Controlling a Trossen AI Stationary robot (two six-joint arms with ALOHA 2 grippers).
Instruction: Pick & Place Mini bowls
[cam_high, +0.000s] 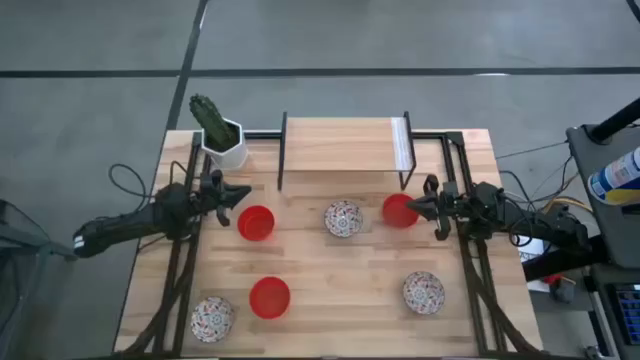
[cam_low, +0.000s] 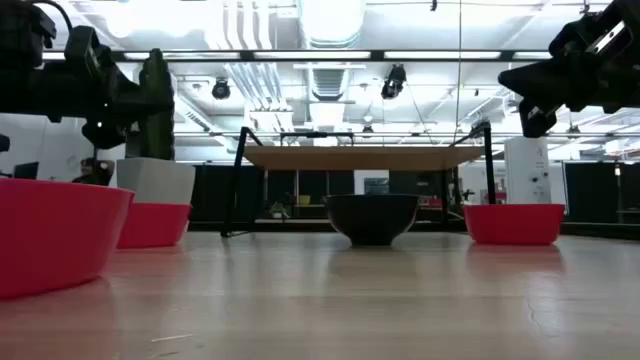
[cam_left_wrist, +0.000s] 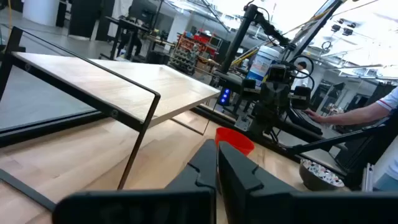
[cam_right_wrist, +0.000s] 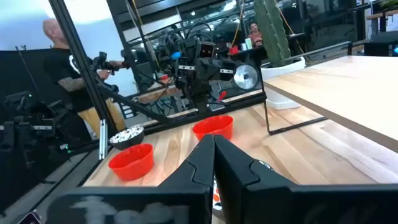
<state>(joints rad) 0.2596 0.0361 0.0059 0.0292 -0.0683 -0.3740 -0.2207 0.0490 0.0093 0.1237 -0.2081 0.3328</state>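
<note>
Six mini bowls stand upright on their bases on the wooden table. The red ones are at left centre (cam_high: 256, 222), near centre (cam_high: 269, 297) and right centre (cam_high: 399, 210). The floral ones are in the middle (cam_high: 343, 218), near left (cam_high: 212, 318) and near right (cam_high: 423, 292). My left gripper (cam_high: 240, 193) is shut and hovers just beyond the left-centre red bowl (cam_low: 150, 222). My right gripper (cam_high: 420, 203) is shut and hangs over the right-centre red bowl (cam_low: 515, 222), well above it in the low view (cam_low: 530, 95). Neither touches a bowl.
A low wooden shelf on a black metal frame (cam_high: 345, 145) stands at the table's far middle. A white pot with a cactus (cam_high: 222, 140) sits at the far left. Black frame rails run along both table sides. A person (cam_right_wrist: 56, 56) shows beyond the table.
</note>
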